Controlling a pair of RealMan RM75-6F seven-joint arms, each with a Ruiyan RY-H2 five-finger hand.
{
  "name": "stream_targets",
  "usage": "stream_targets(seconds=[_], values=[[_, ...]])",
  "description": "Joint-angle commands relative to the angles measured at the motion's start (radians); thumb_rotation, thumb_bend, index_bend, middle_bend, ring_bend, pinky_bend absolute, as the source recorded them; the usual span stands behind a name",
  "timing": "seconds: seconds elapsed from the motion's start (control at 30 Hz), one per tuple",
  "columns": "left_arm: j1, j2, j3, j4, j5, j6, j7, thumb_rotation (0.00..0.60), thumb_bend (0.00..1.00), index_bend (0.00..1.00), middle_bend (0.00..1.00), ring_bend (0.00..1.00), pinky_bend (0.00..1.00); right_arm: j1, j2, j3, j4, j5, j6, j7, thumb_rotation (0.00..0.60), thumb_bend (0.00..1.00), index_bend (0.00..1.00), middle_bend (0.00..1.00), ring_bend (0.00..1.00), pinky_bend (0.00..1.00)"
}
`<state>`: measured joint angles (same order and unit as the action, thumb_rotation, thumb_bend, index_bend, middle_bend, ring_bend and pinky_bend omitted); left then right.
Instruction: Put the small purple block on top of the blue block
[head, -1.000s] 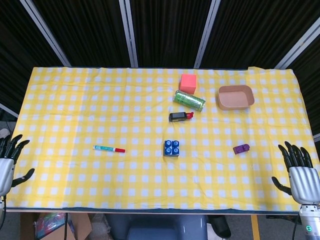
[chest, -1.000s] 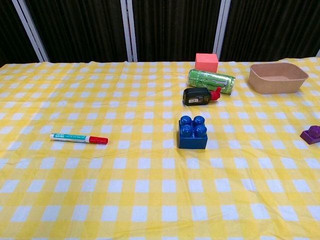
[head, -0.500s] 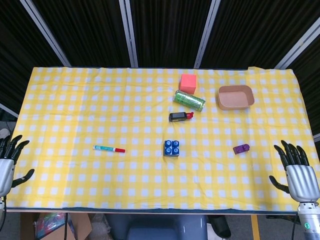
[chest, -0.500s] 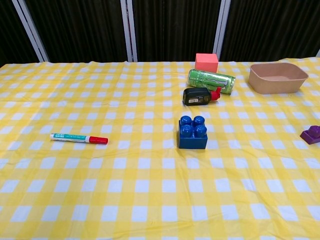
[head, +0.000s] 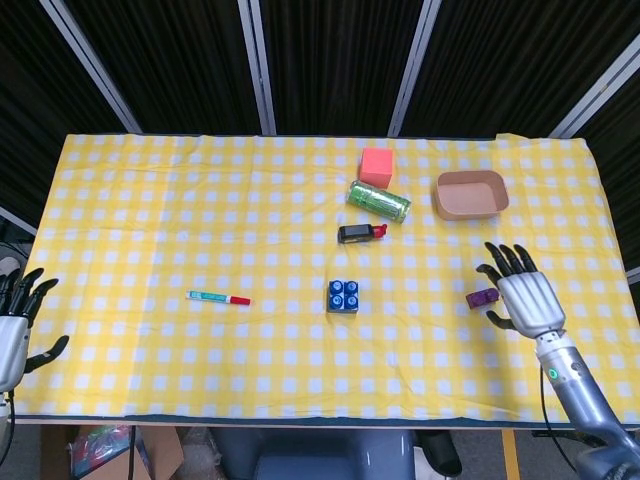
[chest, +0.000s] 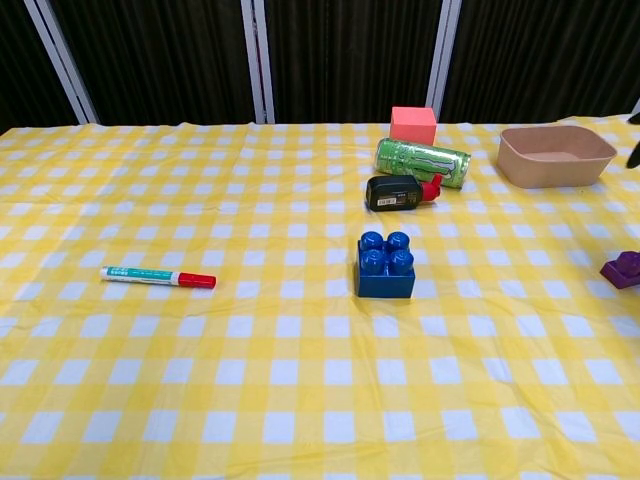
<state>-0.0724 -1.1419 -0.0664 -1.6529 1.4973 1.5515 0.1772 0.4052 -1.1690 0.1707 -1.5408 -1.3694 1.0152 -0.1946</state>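
The small purple block (head: 482, 298) lies on the yellow checked cloth at the right, and the chest view catches it at its right edge (chest: 624, 268). The blue block (head: 343, 296) (chest: 386, 266) stands studs up near the table's middle. My right hand (head: 523, 298) hovers just right of the purple block with its fingers spread and nothing in it. My left hand (head: 14, 325) stays at the table's near left corner, fingers apart and empty. Neither hand's body shows in the chest view.
A red-capped marker (head: 218, 297) lies left of the blue block. Behind the blue block are a black bottle with a red cap (head: 360, 233), a green can (head: 379, 201) on its side, a pink-red cube (head: 376, 165) and a tan tray (head: 471, 194).
My right hand has moved down and to the left from the near right corner to beside the purple block. The left hand and all objects have stayed put.
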Motion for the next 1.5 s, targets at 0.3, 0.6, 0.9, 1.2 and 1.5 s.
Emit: stream_targets(seconds=[0.3, 0.6, 0.9, 1.2, 1.5], values=[[0.016, 0.006, -0.002, -0.004, -0.002, 0.026, 0.000, 0.600, 0.24, 0.17, 0.08, 0.00, 0.05, 0.157, -0.227, -0.034, 0.341, 0.113, -0.245, -0.010, 0.600, 0.29, 0.28, 0.00, 0.00, 0.00], [0.020, 0.002, -0.001, -0.009, -0.005, 0.029, 0.023, 0.600, 0.24, 0.17, 0.08, 0.00, 0.05, 0.165, -0.236, -0.070, 0.416, 0.053, -0.244, 0.082, 0.600, 0.29, 0.31, 0.00, 0.00, 0.00], [0.018, -0.007, -0.004, -0.012, -0.011, 0.026, 0.048, 0.600, 0.24, 0.18, 0.08, 0.00, 0.05, 0.170, -0.221, -0.097, 0.447, 0.013, -0.234, 0.119, 0.600, 0.29, 0.32, 0.00, 0.00, 0.00], [0.022, -0.012, -0.006, -0.015, -0.013, 0.036, 0.065, 0.600, 0.24, 0.19, 0.09, 0.00, 0.05, 0.180, -0.215, -0.114, 0.489, -0.028, -0.215, 0.167, 0.600, 0.29, 0.35, 0.00, 0.00, 0.00], [0.031, -0.014, -0.009, -0.020, -0.017, 0.051, 0.077, 0.600, 0.24, 0.19, 0.09, 0.00, 0.05, 0.168, -0.224, -0.146, 0.540, -0.081, -0.176, 0.262, 0.600, 0.29, 0.35, 0.00, 0.00, 0.00]])
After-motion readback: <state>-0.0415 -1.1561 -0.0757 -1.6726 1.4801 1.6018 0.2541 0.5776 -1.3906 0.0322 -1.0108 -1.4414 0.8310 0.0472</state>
